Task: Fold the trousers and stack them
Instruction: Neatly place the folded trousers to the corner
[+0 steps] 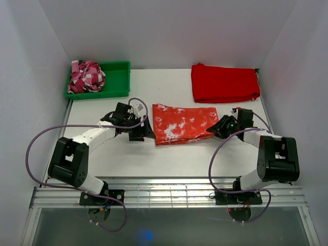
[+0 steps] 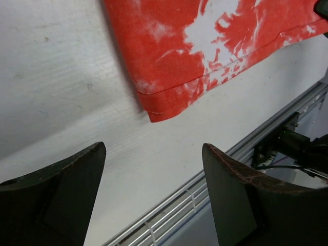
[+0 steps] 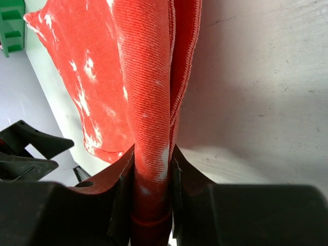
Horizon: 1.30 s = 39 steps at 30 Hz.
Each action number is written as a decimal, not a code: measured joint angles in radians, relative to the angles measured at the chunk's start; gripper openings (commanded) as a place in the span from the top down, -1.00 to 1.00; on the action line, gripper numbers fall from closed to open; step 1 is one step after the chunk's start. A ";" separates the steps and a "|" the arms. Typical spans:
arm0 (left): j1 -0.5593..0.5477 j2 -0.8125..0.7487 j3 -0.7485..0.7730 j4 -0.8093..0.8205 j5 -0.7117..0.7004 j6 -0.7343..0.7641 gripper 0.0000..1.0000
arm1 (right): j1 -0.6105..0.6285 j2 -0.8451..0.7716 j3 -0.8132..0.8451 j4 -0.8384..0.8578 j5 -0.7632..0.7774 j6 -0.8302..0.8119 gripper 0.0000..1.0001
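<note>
Here the trousers (image 1: 184,124) lie folded on the table (image 1: 169,159) — soft, light cloth that we judge will sag and slide. Our right gripper (image 3: 152,160) pinches their bunched edge at 3 o'clock; the left gripper (image 2: 154,151) gapes empty at 9 o'clock, where we should take the hem.
</note>
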 measured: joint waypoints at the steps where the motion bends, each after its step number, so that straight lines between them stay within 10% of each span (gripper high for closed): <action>1: -0.001 0.005 -0.015 0.012 0.023 -0.017 -0.71 | 0.000 0.000 0.000 -0.003 0.002 -0.010 0.84; 15: -0.026 0.250 -0.047 0.310 0.124 -0.267 -0.20 | 0.000 0.005 0.031 -0.068 0.014 -0.117 0.85; 22: -0.044 0.302 -0.023 0.346 0.095 -0.343 1.00 | 0.000 0.006 0.042 -0.091 0.027 -0.147 0.84; 31: -0.074 0.260 0.030 0.352 0.082 -0.310 1.00 | 0.003 -0.002 0.208 -0.273 0.072 -0.274 0.84; 39: -0.123 0.224 0.382 0.306 0.009 -0.058 1.00 | 0.005 -0.111 0.467 -0.375 0.172 -0.444 0.85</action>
